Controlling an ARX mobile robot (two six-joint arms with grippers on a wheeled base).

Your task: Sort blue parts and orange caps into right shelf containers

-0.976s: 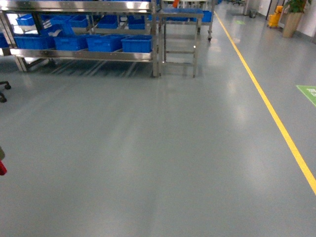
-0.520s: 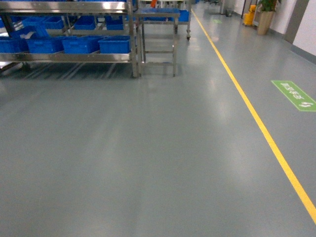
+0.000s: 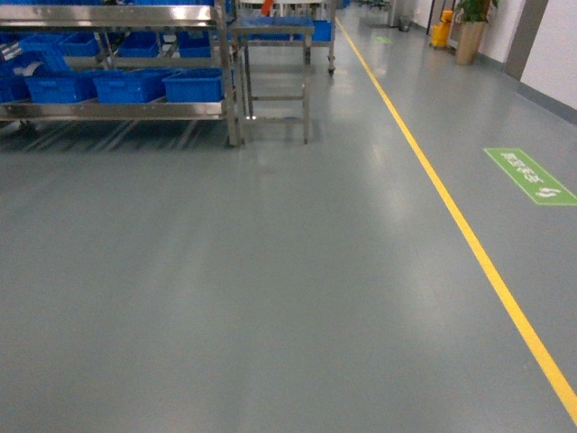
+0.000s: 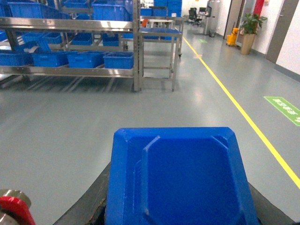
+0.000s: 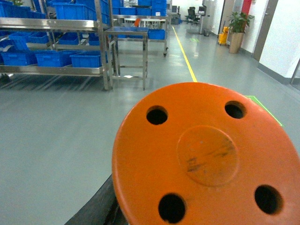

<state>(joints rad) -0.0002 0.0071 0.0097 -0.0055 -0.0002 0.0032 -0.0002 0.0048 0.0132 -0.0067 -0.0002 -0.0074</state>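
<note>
Blue crates (image 3: pixel 193 86) sit on the steel rack (image 3: pixel 117 110) well ahead and off to the left, so the whole thing turns on driving up and swinging left; the left arm's side is nearer. Left wrist view is filled by a blue part (image 4: pixel 180 180), right one by an orange cap (image 5: pixel 206 157). Both look carried, but honestly can't tell how the jaws stand.

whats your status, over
Left end effector carrying blue part, right carrying orange cap; jaws unseen. Blue crates on shelf ahead-left. Open floor between.
</note>
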